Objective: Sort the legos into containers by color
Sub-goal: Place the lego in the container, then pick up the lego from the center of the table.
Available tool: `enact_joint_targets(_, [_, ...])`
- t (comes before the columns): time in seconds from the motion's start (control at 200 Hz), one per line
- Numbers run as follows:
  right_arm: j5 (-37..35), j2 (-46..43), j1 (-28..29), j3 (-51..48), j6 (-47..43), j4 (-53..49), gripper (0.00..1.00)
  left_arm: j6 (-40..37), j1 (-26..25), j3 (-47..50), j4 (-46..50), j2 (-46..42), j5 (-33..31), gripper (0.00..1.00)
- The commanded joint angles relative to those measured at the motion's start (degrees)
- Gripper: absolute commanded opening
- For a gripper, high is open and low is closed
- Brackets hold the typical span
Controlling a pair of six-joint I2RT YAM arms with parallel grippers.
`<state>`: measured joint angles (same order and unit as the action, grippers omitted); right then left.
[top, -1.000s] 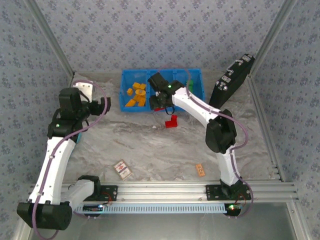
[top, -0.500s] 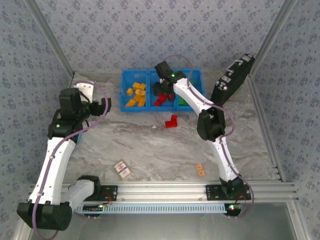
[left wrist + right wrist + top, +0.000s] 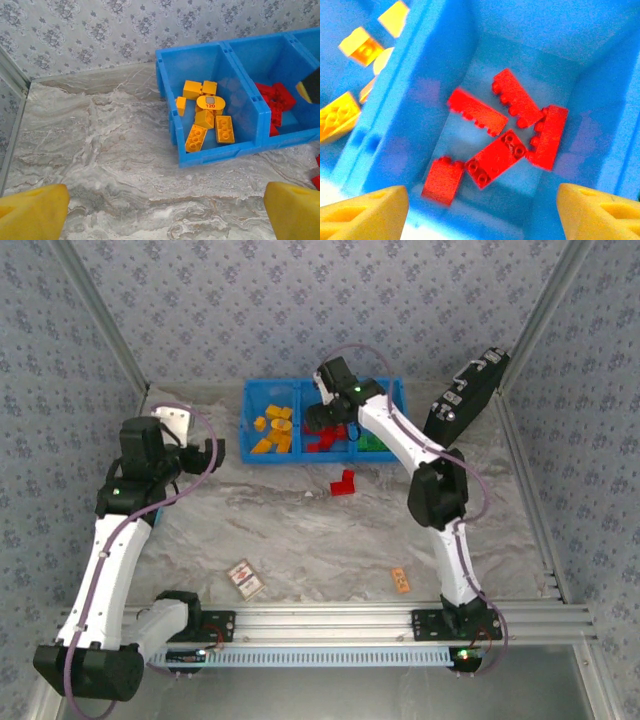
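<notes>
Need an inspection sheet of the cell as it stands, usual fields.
Surface: marbled table.
Job's things: blue bin at far edge; orange-yellow legos left compartment, red legos middle, green legos right; loose red lego on table before bin.
Clutter: patterned card, orange tag near front rail; black case leaning far right.
Grippers: left gripper open, empty, above table; right gripper open, empty, above middle compartment.
Cables: purple cables along both arms.
Surroundings: patterned walls, aluminium frame.

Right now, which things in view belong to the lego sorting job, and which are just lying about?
Job: blue bin, orange-yellow bricks, red bricks in the bin, loose red lego, green bricks.
Lying about: black case, patterned card, small orange tag.
</notes>
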<state>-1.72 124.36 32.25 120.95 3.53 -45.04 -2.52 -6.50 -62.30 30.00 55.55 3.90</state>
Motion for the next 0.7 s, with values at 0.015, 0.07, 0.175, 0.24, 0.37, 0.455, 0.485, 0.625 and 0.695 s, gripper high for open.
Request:
enact_joint_targets(0.015, [1.8, -10.9, 3.1, -10.0, -14.3, 3.2, 0.79, -1.8, -0.2, -0.6, -0.2, -2.2, 2.0, 1.0])
enact_joint_targets(0.07, [7.3, -14.6, 3.6, -14.8, -19.5, 2.8, 0.8, -2.1, -0.3, 0.7, -0.4, -2.3, 1.4, 1.0])
enact_joint_targets(0.175, [12.6, -22.6, 5.6, -27.3, -29.8, 7.6, 0.81, -1.5, -0.2, 3.0, -2.1, -3.6, 2.8, 1.0])
enact_joint_targets(0.24, [10.9, -26.7, 7.1, -34.3, -33.9, 12.3, 0.85, -1.1, -0.2, 4.4, -3.4, -5.0, 3.4, 1.0])
enact_joint_targets(0.37, [15.6, -32.5, 7.8, -45.0, -43.8, 15.5, 0.91, -0.7, -0.2, 5.7, -3.8, -6.8, 2.4, 1.0])
enact_joint_targets(0.455, [17.6, -34.3, 7.7, -49.6, -50.0, 14.9, 0.94, -0.1, -0.3, 6.8, -4.0, -8.1, 1.1, 1.0])
enact_joint_targets(0.485, [18.8, -34.1, 7.4, -49.8, -51.3, 13.4, 0.97, -0.5, -0.3, 7.2, -3.7, -8.5, 0.3, 1.0])
enact_joint_targets(0.625, [20.5, -32.2, 7.1, -50.8, -56.0, 11.0, 1.0, -2.2, -0.6, 8.5, -2.2, -10.0, -4.6, 1.0])
enact_joint_targets(0.695, [19.0, -31.9, 7.1, -53.7, -59.3, 13.3, 1.0, -3.0, -0.7, 9.5, -3.0, -11.0, -5.3, 1.0])
